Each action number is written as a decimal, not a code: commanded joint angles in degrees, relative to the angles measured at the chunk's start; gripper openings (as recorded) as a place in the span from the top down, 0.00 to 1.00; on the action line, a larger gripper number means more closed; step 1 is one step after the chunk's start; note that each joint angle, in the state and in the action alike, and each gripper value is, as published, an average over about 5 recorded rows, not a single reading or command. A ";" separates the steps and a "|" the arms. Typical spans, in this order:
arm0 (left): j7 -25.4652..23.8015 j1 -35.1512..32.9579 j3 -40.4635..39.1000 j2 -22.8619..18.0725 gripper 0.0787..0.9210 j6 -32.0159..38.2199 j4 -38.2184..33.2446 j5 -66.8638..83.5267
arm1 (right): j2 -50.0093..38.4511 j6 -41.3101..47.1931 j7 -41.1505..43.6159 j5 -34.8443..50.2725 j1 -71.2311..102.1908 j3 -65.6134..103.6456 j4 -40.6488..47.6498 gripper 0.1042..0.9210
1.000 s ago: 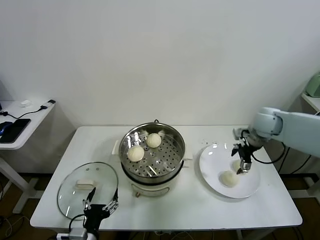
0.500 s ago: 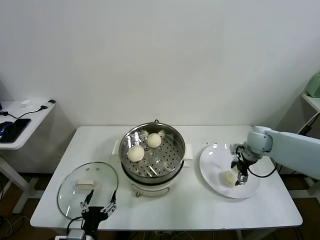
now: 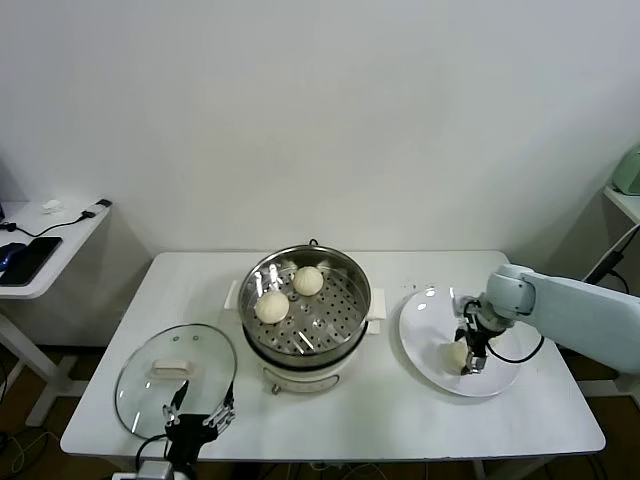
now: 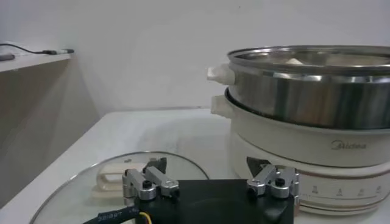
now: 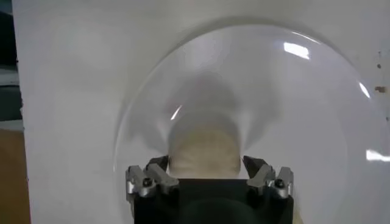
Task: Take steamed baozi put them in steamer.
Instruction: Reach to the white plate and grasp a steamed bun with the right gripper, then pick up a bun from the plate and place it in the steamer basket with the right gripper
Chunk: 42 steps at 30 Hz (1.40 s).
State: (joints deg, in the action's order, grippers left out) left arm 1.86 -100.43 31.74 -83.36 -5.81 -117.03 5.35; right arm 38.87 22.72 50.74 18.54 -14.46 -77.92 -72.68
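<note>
Two steamed baozi lie on the perforated tray of the steel steamer at the table's middle. A third baozi rests on the white plate to the right. My right gripper is lowered over it, open, with one finger at each side of the bun. In the right wrist view the baozi fills the space between the right gripper's jaws and still sits on the plate. My left gripper waits open at the front left, empty.
The glass lid with a white handle lies flat at the front left, just beyond my left gripper; the left wrist view shows the lid beside the steamer. A side table with devices stands farther left.
My right gripper has moved left and down across the plate and settled around the near baozi, its fingers drawing in a little. The left arm has hardly moved.
</note>
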 commanded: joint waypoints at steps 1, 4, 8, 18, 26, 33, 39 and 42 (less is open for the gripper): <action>0.13 -0.22 -0.23 -0.09 0.12 -0.05 -0.37 -0.17 | -0.61 -0.14 0.63 -0.63 -1.36 -0.38 -0.69 0.24; 0.33 -0.29 -0.70 -0.23 0.12 -0.06 -0.46 -0.39 | -1.13 -0.65 1.13 -1.06 -3.88 -1.48 -1.56 0.26; 0.47 -0.20 -1.44 -0.36 0.12 -0.14 -0.58 -0.79 | -0.52 -2.13 2.62 -1.09 -10.13 -4.02 -2.51 0.27; 0.48 0.02 -2.51 -0.22 0.12 -0.46 -0.88 -1.61 | 15.82 -14.77 10.85 8.50 -40.33 -15.81 -2.49 0.26; 0.40 -0.13 -2.87 0.02 0.12 -0.65 -0.99 -1.97 | 28.95 -29.98 15.46 10.69 -44.71 -10.23 -6.69 0.26; 0.40 -0.41 -2.69 0.33 0.12 -0.54 -0.67 -2.14 | 36.50 -38.69 14.82 -1.63 -35.17 -7.91 -9.99 0.26; 0.55 -0.52 -2.51 0.40 0.12 -0.46 -0.35 -2.13 | 39.97 -40.65 13.33 -8.04 -27.58 -7.50 -7.81 0.27; 0.60 -0.61 -2.52 0.37 0.12 -0.38 -0.13 -2.13 | 40.79 -40.45 12.74 -9.19 -24.56 -7.51 -6.93 0.27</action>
State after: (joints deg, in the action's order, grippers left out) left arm 2.42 -100.98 29.25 -82.99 -6.27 -117.34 3.26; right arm 73.07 -11.48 63.46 15.62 -44.88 -86.13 -79.58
